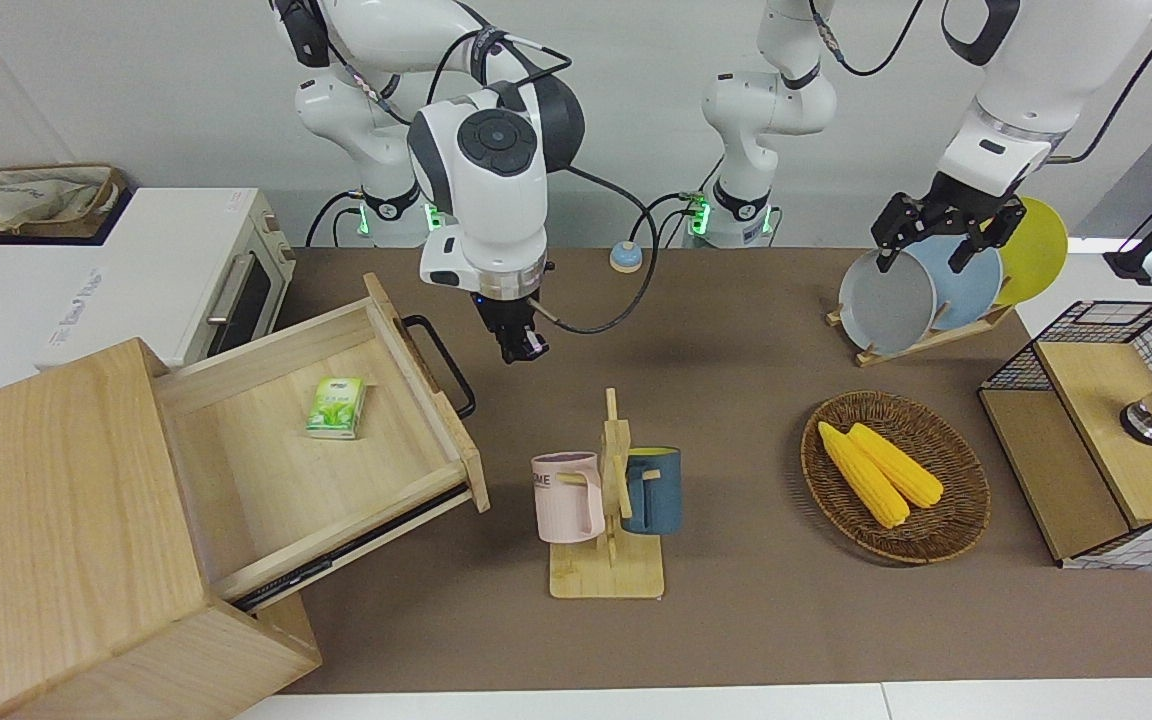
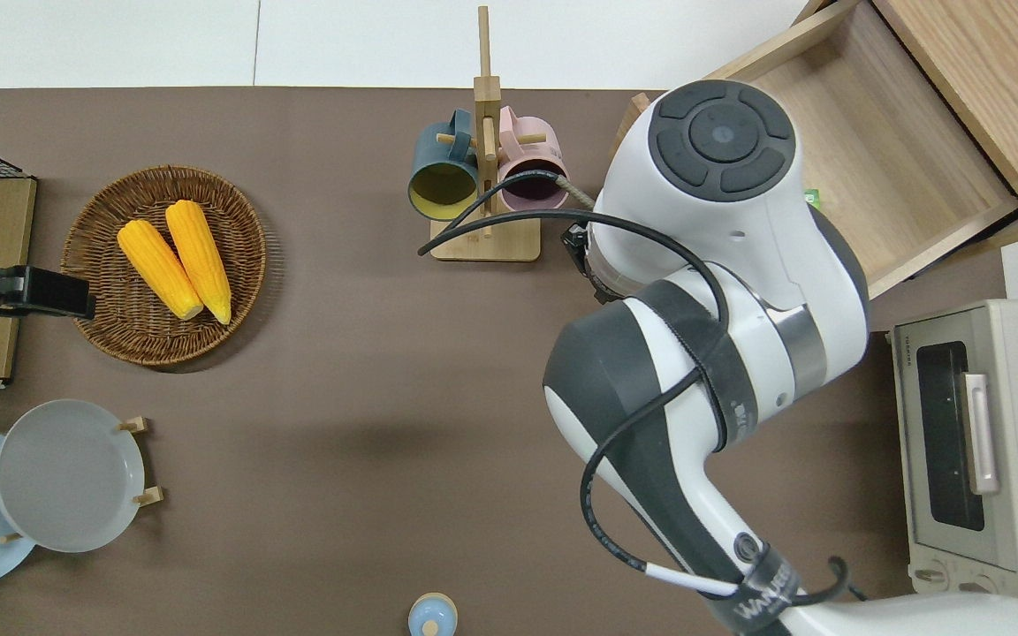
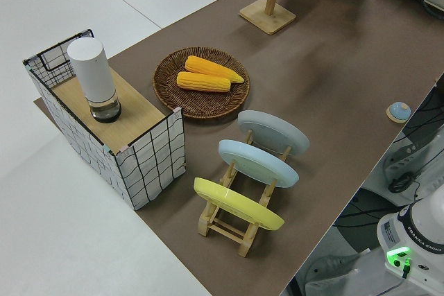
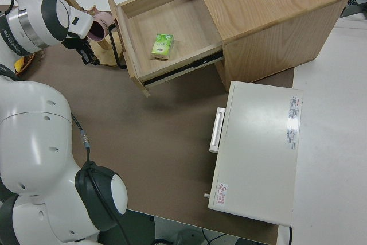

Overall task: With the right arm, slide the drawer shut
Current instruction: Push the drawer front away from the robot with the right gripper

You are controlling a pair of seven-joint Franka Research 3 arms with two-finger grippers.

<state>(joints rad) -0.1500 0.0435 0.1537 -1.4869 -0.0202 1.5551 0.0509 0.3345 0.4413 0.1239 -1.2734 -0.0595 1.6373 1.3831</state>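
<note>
The drawer [image 1: 266,470] stands pulled far out of the big pale wooden box [image 1: 46,520], at the right arm's end of the table. A small green packet [image 1: 336,408] lies inside it. The black loop handle [image 1: 444,365] sticks out from the drawer's front panel. My right gripper [image 1: 521,348] hangs low in front of that panel, a short way off the handle and not touching it. The right side view shows the right gripper [image 4: 87,57] beside the handle [image 4: 117,55]. In the overhead view the arm's own body hides it. The left arm is parked, its gripper [image 1: 926,250] open.
A mug rack [image 1: 611,500] with a pink and a blue mug stands close by, farther from the robots than the right gripper. A white toaster oven [image 1: 186,270] sits beside the box. A corn basket [image 1: 936,545], plate rack [image 1: 921,335] and wire-mesh cabinet [image 1: 1106,440] are toward the left arm's end.
</note>
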